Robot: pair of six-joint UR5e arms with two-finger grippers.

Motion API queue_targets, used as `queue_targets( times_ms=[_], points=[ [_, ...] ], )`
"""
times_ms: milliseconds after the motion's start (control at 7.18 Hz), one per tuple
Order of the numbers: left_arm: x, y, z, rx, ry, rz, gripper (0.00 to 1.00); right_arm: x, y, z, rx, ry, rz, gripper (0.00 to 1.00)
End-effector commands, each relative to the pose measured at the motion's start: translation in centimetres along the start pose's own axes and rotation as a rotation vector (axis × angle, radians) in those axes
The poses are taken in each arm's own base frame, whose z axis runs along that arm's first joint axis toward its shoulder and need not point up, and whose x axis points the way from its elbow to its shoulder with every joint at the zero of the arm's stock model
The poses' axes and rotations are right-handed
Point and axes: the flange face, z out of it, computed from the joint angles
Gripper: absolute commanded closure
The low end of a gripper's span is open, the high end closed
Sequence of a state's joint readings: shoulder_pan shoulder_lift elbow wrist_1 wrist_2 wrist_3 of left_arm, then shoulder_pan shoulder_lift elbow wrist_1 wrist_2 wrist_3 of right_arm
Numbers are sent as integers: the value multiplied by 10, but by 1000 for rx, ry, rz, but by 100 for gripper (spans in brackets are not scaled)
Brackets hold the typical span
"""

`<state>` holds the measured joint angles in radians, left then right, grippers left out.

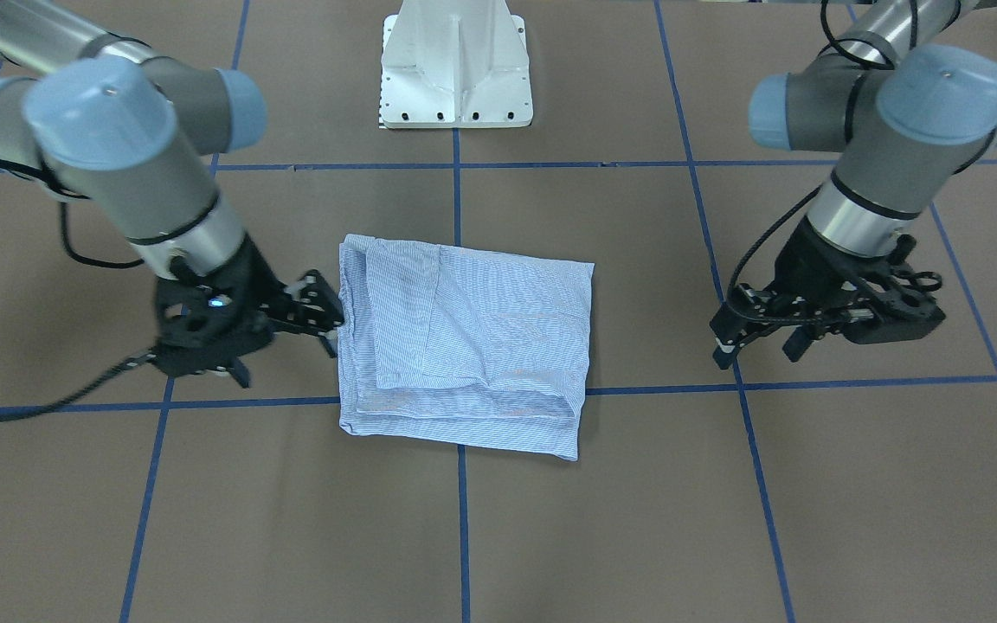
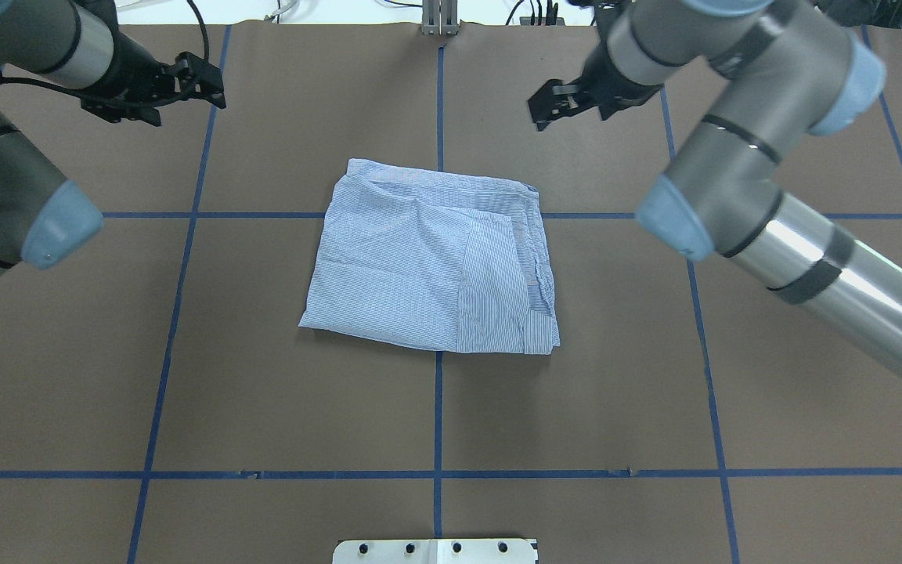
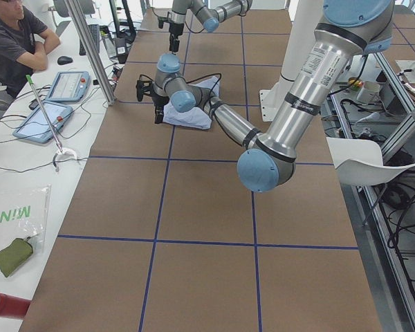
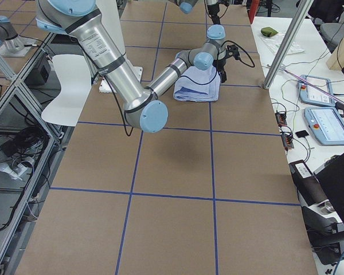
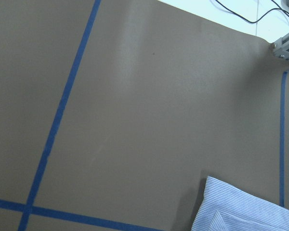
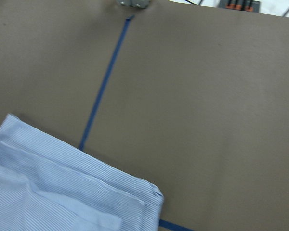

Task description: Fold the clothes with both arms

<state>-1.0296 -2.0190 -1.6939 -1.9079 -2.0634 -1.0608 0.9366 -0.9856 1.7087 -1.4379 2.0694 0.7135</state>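
Here, from the front, the folded striped shirt (image 1: 464, 346) lies flat on the table (image 1: 810, 519), the right gripper (image 1: 323, 313) spread empty just beside its edge, the left gripper (image 1: 760, 344) spread empty well apart; overhead, both hang beyond its far edge; each wrist view catches a shirt corner.

Both wrist views crop the shirt (image 5: 245, 209) at their edges.

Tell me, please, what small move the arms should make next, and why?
Probably draw the left gripper and the right gripper back, clear of the shirt. It lies folded into a compact rectangle on the table. Neither gripper holds any cloth and both sets of jaws stand open, so no further fold seems needed.
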Motion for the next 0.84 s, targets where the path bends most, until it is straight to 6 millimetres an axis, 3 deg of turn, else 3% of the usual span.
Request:
queue_targets(
  times_ms=[0,139,418,557,696],
  points=[
    [-96,-18,-30,16,-67,188,1,124,46,-63,-125,164,-88,1],
    [-145,-22,-46,5,-91,285,1,190,53,-88,-186,224,-136,1],
    [-244,-14,-89,-30,-97,417,1,314,108,-118,-273,182,-95,1],
    [-288,7,-92,-68,-114,476,1,354,142,-127,-287,140,-38,1],
    [-334,27,-96,-95,-146,426,1,387,178,-132,-307,151,42,1]
  ],
)
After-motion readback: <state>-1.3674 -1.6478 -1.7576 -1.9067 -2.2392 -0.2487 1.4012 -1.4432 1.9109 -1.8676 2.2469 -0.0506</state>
